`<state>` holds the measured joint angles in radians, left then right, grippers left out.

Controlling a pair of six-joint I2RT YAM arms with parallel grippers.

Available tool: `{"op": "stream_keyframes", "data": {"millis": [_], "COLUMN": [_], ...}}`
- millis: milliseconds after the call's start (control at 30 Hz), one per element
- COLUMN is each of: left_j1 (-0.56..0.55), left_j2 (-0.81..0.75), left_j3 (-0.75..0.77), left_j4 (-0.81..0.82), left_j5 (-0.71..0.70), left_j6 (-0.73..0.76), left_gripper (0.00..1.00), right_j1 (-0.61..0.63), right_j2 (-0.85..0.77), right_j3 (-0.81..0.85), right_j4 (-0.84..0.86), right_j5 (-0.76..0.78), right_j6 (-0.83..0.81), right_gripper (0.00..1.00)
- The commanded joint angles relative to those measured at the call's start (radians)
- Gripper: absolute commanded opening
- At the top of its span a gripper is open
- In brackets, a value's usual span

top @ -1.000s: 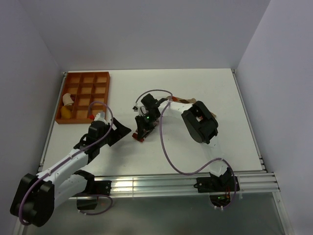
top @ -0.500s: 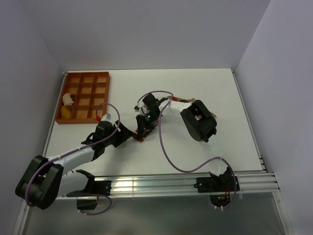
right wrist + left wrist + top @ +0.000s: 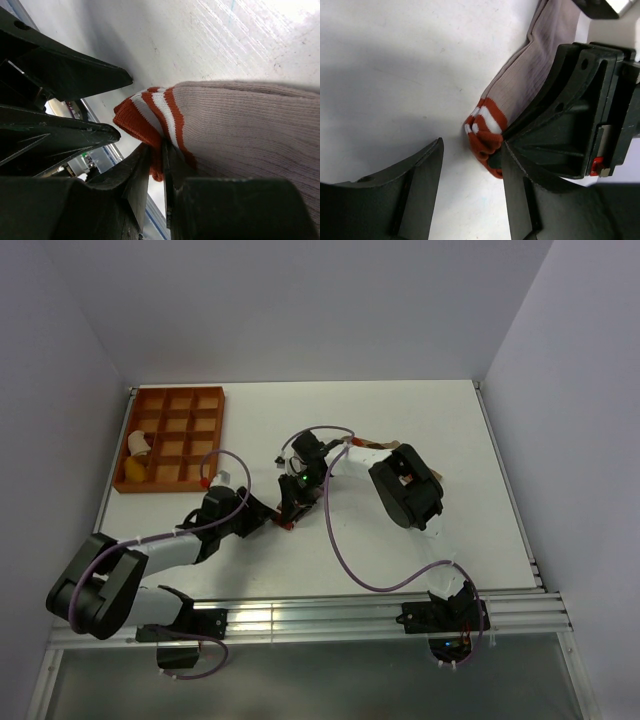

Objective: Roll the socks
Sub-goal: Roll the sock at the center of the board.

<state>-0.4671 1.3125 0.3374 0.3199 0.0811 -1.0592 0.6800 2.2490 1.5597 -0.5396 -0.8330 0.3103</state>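
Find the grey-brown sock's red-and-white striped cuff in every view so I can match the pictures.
Top external: the striped cuff is a small red patch left of centre, where the two arms' tips meet.
Left wrist: the cuff lies mid-picture, against the black body on the right.
Right wrist: the cuff lies centre-left, just above the camera's own fingers.
Shared landmark: the right hand, pinching the cuff in all three.

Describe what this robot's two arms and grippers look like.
The left arm and right arm have white links with bulky black joints. A purple cable loops along each. The left gripper and right gripper are matte black with wedge-shaped fingers. A green light glows near the right wrist.
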Motion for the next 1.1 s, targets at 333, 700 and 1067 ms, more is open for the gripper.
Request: {"op": "stream_keyframes", "data": {"millis": [333, 700, 1067], "left_j1": [-0.013, -0.033, -0.041], "left_j2": [0.08, 0.093, 0.119], "left_j3": [0.04, 0.054, 0.089], "left_j4": [0.079, 0.057, 0.019], "left_j5": [-0.021, -0.035, -0.044], "left_j6": [-0.022, -0.024, -0.019], "left_gripper": [0.47, 0.38, 0.15], "right_j1": [-0.005, -0.005, -0.002], "right_j2": [0.044, 0.037, 0.024], "right_j3": [0.022, 0.02, 0.0], "right_j4": [0.007, 0.018, 0.046], "right_j5": [0.04, 0.044, 0.055], "right_j6": [-0.004, 0.007, 0.019], "right_gripper": [0.23, 0.24, 0.25]}}
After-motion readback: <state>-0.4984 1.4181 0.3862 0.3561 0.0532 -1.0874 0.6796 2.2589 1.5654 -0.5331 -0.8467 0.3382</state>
